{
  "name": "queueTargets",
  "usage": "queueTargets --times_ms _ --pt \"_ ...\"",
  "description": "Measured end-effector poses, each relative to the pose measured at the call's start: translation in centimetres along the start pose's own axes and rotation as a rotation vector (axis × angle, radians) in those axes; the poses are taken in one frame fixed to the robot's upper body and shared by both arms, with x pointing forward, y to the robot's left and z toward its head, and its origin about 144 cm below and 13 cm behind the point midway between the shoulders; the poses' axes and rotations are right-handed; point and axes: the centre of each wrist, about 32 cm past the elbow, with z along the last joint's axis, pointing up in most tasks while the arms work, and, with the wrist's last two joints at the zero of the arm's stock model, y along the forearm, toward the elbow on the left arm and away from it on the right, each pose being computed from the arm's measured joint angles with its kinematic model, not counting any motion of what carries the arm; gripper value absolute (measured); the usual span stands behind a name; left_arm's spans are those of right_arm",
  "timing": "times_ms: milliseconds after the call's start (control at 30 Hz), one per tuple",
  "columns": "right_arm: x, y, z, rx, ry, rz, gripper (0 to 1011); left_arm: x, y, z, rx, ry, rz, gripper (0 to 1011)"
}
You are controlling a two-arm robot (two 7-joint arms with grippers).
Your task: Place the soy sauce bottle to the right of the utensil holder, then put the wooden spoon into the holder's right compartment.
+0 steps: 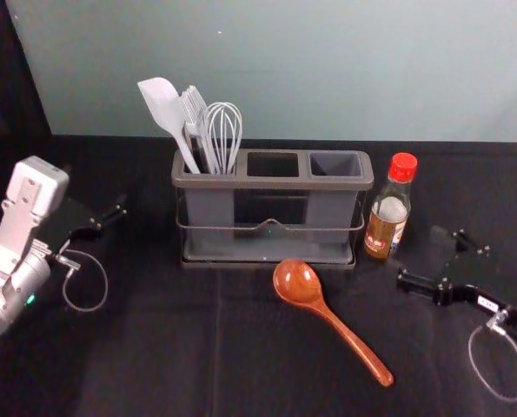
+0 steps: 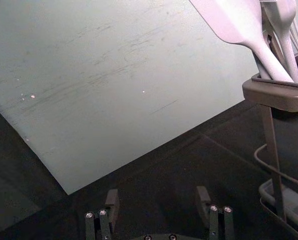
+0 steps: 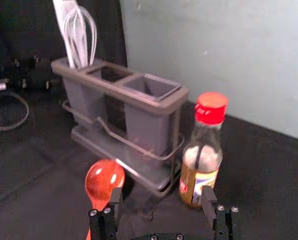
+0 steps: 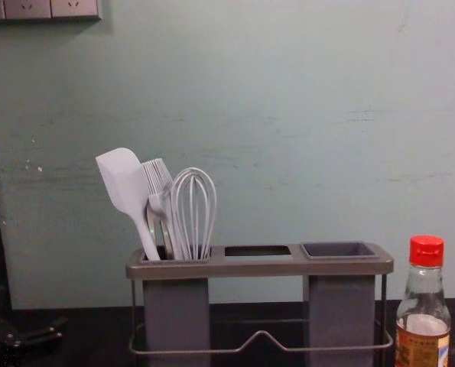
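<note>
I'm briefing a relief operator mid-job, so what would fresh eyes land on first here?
Probably the soy sauce bottle, its red cap vivid as it stands just right of the utensil holder. Next, the glossy wooden spoon, lying in front of the holder on the dark table. The pale spatula, brush and whisk also catch the eye, rising from the holder's left compartment.

White rounded arm segments (image 1: pixel 28 276), small green light (image 1: pixel 29 299), looped grey cables (image 1: pixel 107 282), matte black jaws, silver screws (image 2: pixel 228 209)

head view looks down, chest view level; both catch holder (image 1: pixel 271 183)
</note>
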Motion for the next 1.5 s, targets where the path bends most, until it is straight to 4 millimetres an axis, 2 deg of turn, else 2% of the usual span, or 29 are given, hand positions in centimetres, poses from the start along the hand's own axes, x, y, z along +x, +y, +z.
queueTargets --times_ms 333,567,900,1133,1500 --pt "-1.4 0.5 2.9 -0.147 -0.062 0.049 1004 0.0 0.0 0.0 0.000 0.000 0.000 1005" --pt "-2.7 2.2 5.5 -0.256 -0.125 0.100 1004 0.0 0.0 0.0 0.000 0.000 0.000 1005" --pt "-4.9 4.1 7.7 -0.357 -0.189 0.143 1004 0.0 0.0 0.0 0.000 0.000 0.000 1005" --pt "-5.6 5.3 8.5 -0.422 -0.180 0.157 1004 0.0 0.0 0.0 0.000 0.000 0.000 1005" --pt "-6.0 7.6 8.0 -0.519 -0.169 0.164 1004 0.0 0.0 0.0 0.000 0.000 0.000 1005"
